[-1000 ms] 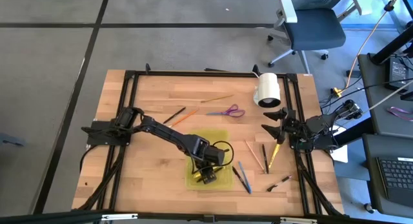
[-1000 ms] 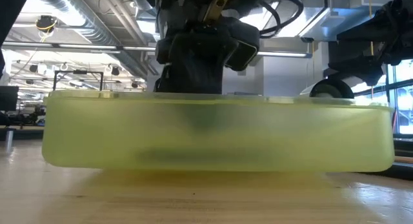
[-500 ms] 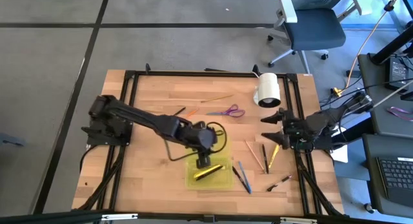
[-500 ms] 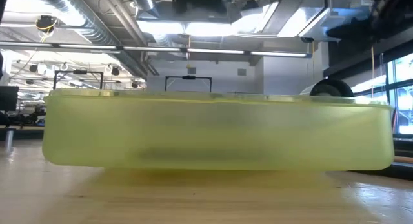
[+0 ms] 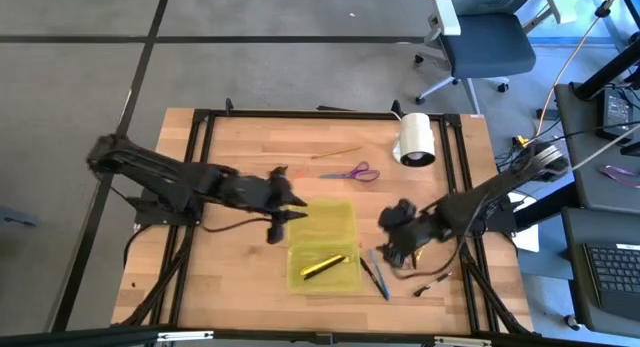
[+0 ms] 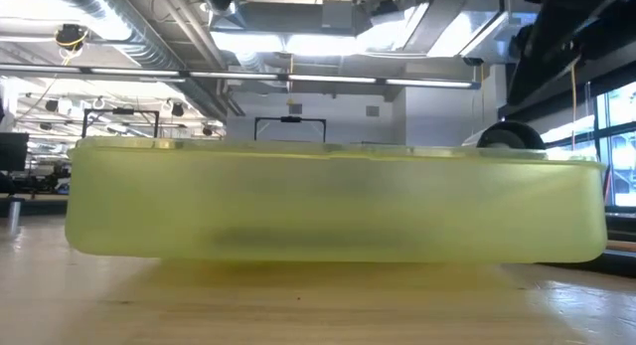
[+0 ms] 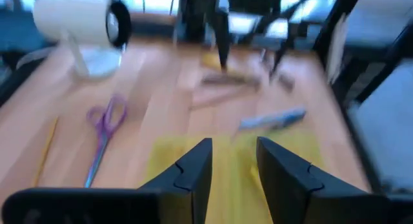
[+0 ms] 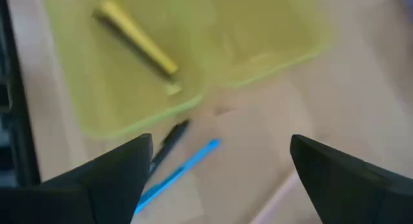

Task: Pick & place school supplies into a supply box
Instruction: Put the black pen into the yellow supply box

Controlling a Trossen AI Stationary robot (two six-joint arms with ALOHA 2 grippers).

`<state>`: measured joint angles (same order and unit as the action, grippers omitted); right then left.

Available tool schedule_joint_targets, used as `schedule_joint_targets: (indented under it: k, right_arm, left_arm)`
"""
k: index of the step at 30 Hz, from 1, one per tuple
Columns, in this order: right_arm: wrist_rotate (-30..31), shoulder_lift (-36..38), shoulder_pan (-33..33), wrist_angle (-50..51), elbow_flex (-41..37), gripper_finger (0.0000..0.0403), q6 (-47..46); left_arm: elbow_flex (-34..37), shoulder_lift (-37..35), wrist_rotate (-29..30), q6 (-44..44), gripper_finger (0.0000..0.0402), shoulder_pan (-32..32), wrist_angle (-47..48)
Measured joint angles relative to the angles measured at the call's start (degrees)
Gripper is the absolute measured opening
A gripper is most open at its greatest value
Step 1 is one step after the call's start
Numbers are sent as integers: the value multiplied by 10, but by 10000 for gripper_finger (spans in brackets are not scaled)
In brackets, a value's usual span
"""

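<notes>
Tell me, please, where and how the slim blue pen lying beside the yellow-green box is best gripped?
Probably at mid-length, from straight above, with the fingers closing across its width. The slim blue pen lies flat on the wooden table beside a black pen, so a centred grip keeps it level. The right pincer hovers open nearby.

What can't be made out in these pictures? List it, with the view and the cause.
- Low view: the supply box fills the frame; its cloudy wall hides what lies inside, and it blocks the table behind.
- Left wrist view: motion blur smears the pens past the left gripper; their number is unclear.
- High view: the right gripper covers the pens beneath it.
- Right wrist view: the blue pen is blurred.
</notes>
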<state>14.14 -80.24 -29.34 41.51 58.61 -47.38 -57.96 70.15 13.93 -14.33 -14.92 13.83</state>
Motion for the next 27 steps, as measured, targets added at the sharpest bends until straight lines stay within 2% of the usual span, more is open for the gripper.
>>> schedule_joint_targets:
  k: [6, 11, 16, 27]
  right_arm:
    - [-96, -115, -26, -34, 29, 369, 9]
    - [-113, -178, -52, -91, 30, 369, -4]
    - [-110, -208, -59, -108, 30, 369, -19]
    - [-108, -211, -58, -152, 30, 369, -33]
  left_arm:
    - [196, -123, 2, 2, 114, -1, -224]
    - [285, -161, 15, 1, 115, 1, -316]
    - [308, -157, 31, 1, 112, 1, -321]
    - [314, -153, 31, 26, 114, 1, -321]
